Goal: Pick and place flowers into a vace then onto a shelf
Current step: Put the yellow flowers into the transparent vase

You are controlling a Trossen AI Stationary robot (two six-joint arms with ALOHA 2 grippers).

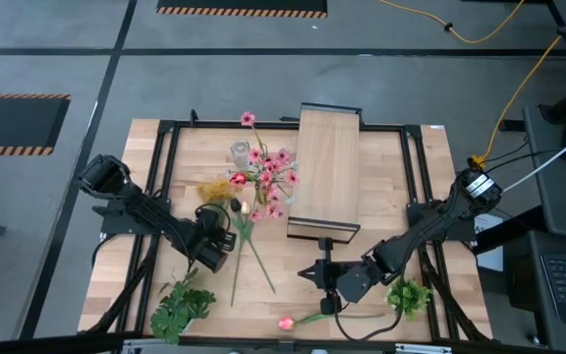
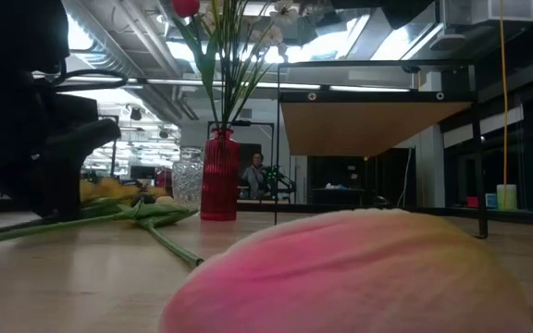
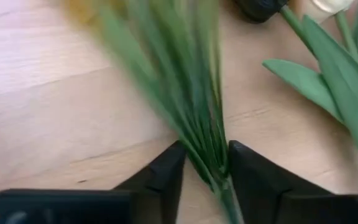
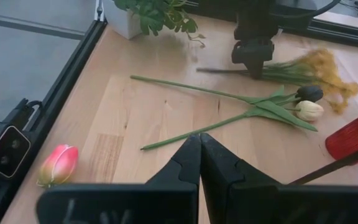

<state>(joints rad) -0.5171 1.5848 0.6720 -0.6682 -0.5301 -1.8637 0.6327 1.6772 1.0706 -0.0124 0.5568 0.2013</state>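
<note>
Now the left end effector (image 3: pixel 205 171) grips the yellow flower bunch's stems (image 3: pixel 191 118) on the desk (image 3: pixel 55 106); the right end effector (image 4: pixel 199 163) is closed, empty.

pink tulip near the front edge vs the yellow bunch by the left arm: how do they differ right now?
The pink tulip lies apart from both arms, untouched; the yellow bunch has its stems between the left gripper fingers. The tulip is one closed bud on one stem; the bunch is many thin stems ending in frizzy yellow heads. The tulip sits by the table's front edge, the bunch farther in near the red vase. Both lie flat on the wood.
</note>
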